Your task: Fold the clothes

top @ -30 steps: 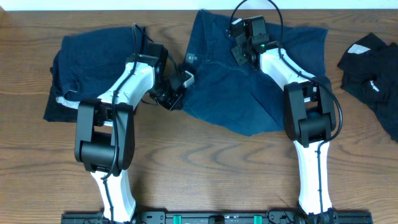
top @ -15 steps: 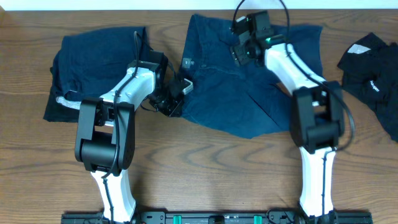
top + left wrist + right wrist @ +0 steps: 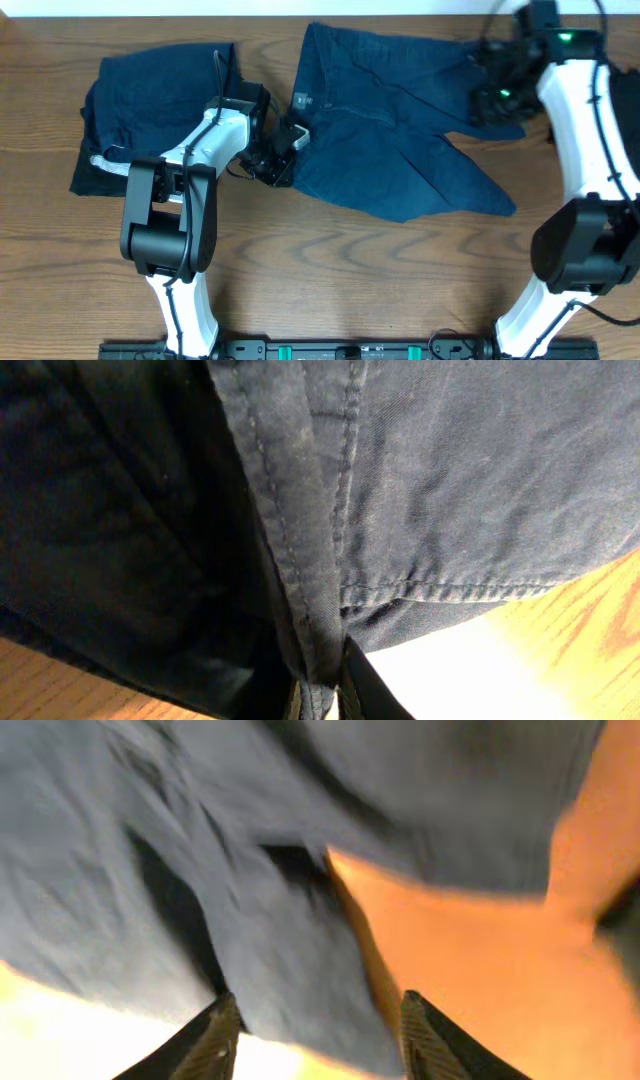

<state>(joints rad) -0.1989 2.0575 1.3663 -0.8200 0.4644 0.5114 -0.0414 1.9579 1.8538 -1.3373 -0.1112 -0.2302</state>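
- Left gripper (image 3: 324,696), just right of a bundled navy garment (image 3: 140,110) that looks already folded, is clamped on the left hem of the shorts (image 3: 380,120).
- Those shorts lie spread open and flat in the centre; their folding is not yet done.
- Right gripper (image 3: 318,1012) hovers at their right leg, fingers apart, cloth between them.

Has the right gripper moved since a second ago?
Yes. The right gripper swung to the image's right, from above the middle of the shorts to their right edge, farther from the folded navy pile.
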